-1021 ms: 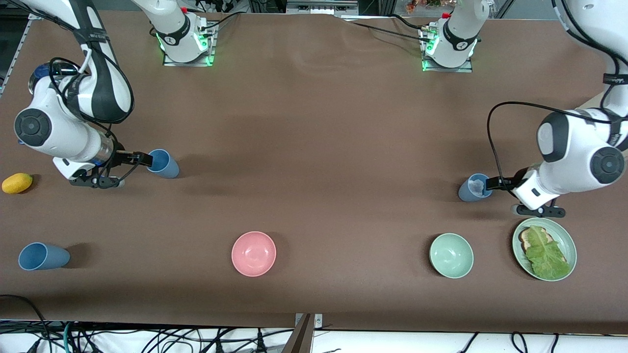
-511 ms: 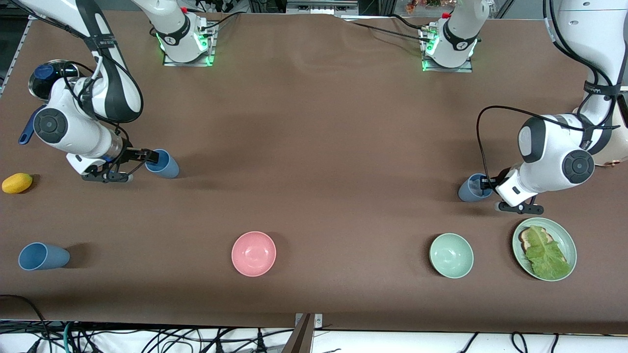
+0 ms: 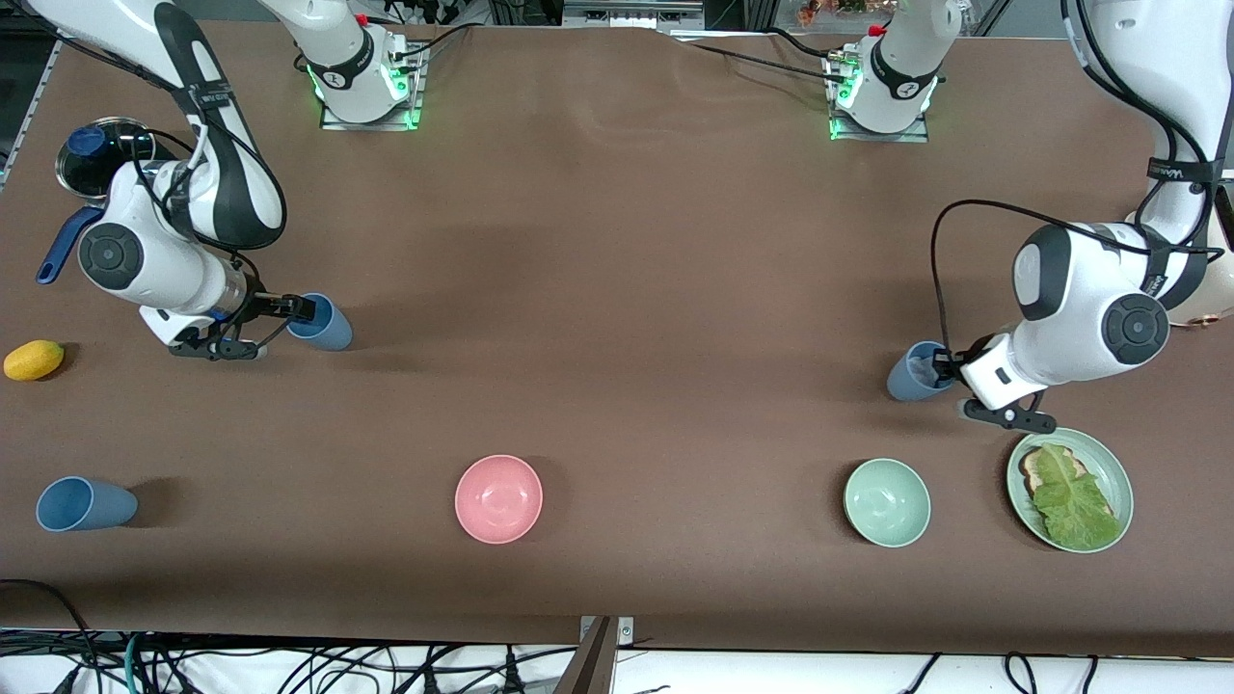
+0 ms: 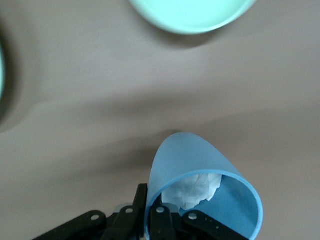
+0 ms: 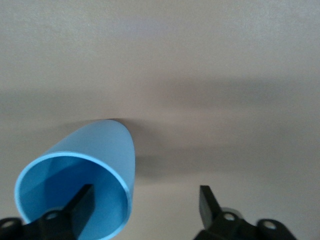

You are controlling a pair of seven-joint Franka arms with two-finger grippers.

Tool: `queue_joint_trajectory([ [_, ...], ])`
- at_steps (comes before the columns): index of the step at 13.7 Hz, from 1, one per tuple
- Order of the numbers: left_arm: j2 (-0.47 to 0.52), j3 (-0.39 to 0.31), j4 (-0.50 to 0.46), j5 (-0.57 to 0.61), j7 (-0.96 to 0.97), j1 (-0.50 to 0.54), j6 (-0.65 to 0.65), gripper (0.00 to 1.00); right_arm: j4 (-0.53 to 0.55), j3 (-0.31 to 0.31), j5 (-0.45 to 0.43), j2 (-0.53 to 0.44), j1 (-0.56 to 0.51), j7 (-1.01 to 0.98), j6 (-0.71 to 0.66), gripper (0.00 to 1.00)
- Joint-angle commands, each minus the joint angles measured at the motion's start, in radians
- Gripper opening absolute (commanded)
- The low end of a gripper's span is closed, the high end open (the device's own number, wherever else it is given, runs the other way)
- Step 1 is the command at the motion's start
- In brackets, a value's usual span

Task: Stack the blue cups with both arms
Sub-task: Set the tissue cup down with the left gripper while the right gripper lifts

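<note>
Three blue cups are on the brown table. My left gripper (image 3: 943, 367) (image 4: 151, 209) is shut on the rim wall of one blue cup (image 3: 914, 375) (image 4: 200, 172), one finger inside and one outside; crumpled white paper (image 4: 197, 189) lies in this cup. My right gripper (image 3: 292, 310) (image 5: 145, 200) is open at the second blue cup (image 3: 325, 324) (image 5: 95, 160), near the right arm's end. One finger (image 5: 80, 202) is inside its mouth and the other stands outside, with the cup's wall between them. A third blue cup (image 3: 83, 504) sits nearer the front camera at the right arm's end.
A pink bowl (image 3: 498, 498) and a green bowl (image 3: 887, 502) (image 4: 190, 12) sit nearer the front camera. A green plate (image 3: 1118, 472) with bread and lettuce lies just under the left wrist. A yellow fruit (image 3: 34, 360) and a metal pot (image 3: 72, 164) are at the right arm's end.
My left gripper has shut on its cup's rim and shifted it a little toward the table's middle. The right hand has edged closer to its cup and stayed open.
</note>
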State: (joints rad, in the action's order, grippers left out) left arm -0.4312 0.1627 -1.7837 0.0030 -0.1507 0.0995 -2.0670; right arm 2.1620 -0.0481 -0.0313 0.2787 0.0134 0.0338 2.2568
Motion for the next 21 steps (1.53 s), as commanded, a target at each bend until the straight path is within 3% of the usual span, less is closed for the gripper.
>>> queue_joint_trajectory([
  [1,0.000,0.122,0.110,0.012,0.148,-0.021,0.096,0.00,0.004,0.004,-0.006,0.010,-0.009,0.008,0.009,0.23],
  [2,-0.012,0.154,0.116,0.012,0.224,-0.049,0.096,0.00,0.002,0.004,-0.001,0.013,-0.009,0.009,0.009,0.09],
  [3,-0.024,0.164,0.116,0.012,0.306,-0.102,0.094,0.00,0.002,0.004,-0.001,0.014,-0.009,0.009,0.007,0.00],
  [7,-0.095,0.166,0.138,0.009,0.544,-0.312,0.047,0.00,-0.005,0.005,0.001,0.011,-0.009,0.011,0.001,0.00],
  [13,-0.191,0.166,0.171,0.014,0.588,-0.402,-0.017,0.00,-0.097,0.014,0.013,0.013,0.002,0.055,-0.132,0.00],
  [17,-0.195,0.167,0.173,0.012,0.589,-0.434,-0.024,0.00,-0.233,0.028,0.013,0.017,0.065,0.190,-0.272,0.00],
  [18,-0.193,0.167,0.173,0.006,0.589,-0.438,-0.021,0.05,-0.270,0.028,0.013,0.017,0.091,0.239,-0.296,0.00],
  [20,-0.192,0.167,0.173,-0.002,0.574,-0.448,-0.022,0.99,-0.353,0.028,0.022,0.037,0.173,0.357,-0.367,0.00],
  [21,-0.169,0.167,0.173,-0.005,0.573,-0.437,-0.010,1.00,-0.391,0.028,0.036,0.051,0.200,0.417,-0.403,0.00],
])
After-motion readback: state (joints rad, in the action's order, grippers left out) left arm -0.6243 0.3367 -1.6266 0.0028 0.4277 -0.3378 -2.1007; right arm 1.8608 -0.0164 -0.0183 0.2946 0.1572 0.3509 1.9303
